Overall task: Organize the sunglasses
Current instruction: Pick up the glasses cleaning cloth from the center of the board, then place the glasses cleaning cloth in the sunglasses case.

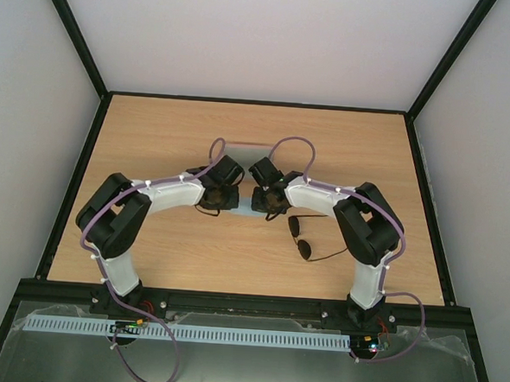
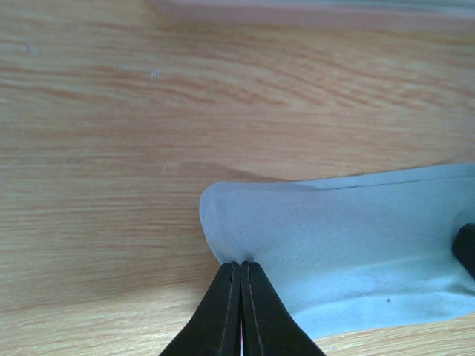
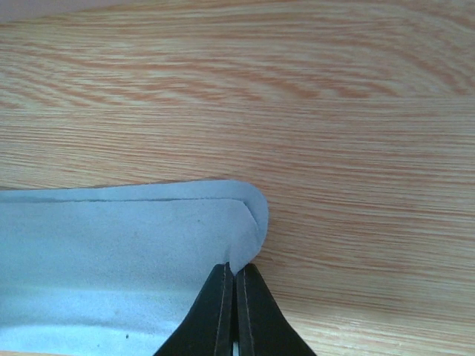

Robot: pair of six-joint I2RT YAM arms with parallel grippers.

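The sunglasses (image 1: 303,238) lie on the table right of centre, with a thin dark frame, two dark lenses and the temple arms spread. They touch neither gripper. My left gripper (image 1: 211,207) is shut on the left corner of the light blue cloth (image 1: 242,210). In the left wrist view the fingertips (image 2: 242,263) pinch the cloth (image 2: 349,237) at its edge. My right gripper (image 1: 268,211) is shut on the cloth's right corner. In the right wrist view (image 3: 234,268) the cloth (image 3: 126,245) shows two layers, folded. The sunglasses are out of both wrist views.
The pink case (image 1: 245,144) lies just behind the grippers, and shows as a pink strip at the top of the left wrist view (image 2: 312,11). The wooden table (image 1: 153,150) has black rails around it. A dark part (image 2: 466,248) shows on the cloth's right side.
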